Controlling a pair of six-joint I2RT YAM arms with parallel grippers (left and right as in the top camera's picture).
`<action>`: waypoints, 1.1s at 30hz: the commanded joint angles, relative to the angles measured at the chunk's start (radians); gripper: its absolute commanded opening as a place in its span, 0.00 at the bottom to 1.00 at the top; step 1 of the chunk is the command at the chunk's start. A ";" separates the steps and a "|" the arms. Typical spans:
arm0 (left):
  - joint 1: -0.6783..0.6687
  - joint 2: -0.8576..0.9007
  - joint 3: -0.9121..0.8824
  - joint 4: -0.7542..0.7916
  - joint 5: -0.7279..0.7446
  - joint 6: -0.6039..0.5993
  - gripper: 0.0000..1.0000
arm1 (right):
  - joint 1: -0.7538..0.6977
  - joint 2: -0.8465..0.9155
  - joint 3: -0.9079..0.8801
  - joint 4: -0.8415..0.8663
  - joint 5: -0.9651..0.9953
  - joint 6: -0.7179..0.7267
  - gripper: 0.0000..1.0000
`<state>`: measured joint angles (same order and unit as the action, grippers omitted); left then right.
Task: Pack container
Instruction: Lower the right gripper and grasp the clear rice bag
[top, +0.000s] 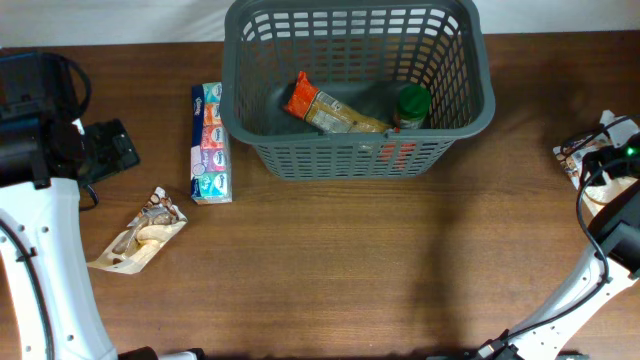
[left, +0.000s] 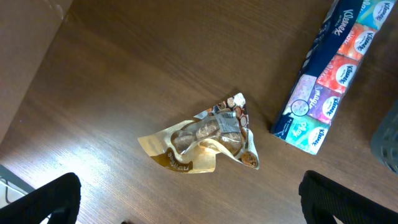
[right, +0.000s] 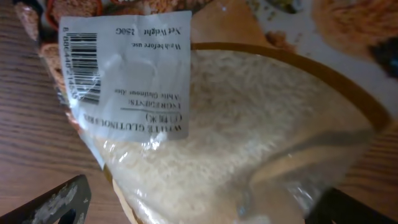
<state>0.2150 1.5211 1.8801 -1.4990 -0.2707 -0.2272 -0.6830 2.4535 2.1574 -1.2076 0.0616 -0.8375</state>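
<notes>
The container (top: 330, 158), a large dark grey slotted basket, stands at the back centre. Inside it lie an orange and tan packet (top: 325, 108) and a green-lidded jar (top: 412, 103). My left gripper (left: 193, 205) hangs open over bare wood, just short of a crumpled tan snack pouch (left: 208, 134). At the far right, my right gripper (right: 208, 205) is open and straddles a clear bag of white rice (right: 236, 124). Its fingers (right: 59, 202) stand either side of the bag without pinching it.
A multicoloured tissue pack (top: 210, 145) lies just left of the basket, with the snack pouch (top: 140, 240) in front of it. The rice bag (top: 572, 152) sits near the table's right edge. Both white arms (top: 40, 250) reach in from the front corners.
</notes>
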 joint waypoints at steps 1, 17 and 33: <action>0.004 -0.008 -0.001 0.003 -0.018 0.013 1.00 | 0.000 0.039 -0.010 0.000 -0.016 0.008 0.99; 0.004 -0.008 -0.001 0.003 -0.018 0.013 1.00 | 0.002 0.072 -0.011 0.020 -0.039 0.069 0.55; 0.004 -0.008 -0.001 0.003 -0.018 0.013 1.00 | 0.036 0.064 0.067 0.081 -0.210 0.602 0.04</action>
<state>0.2150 1.5211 1.8797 -1.4990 -0.2707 -0.2268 -0.6785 2.4882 2.1811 -1.1248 0.0025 -0.3988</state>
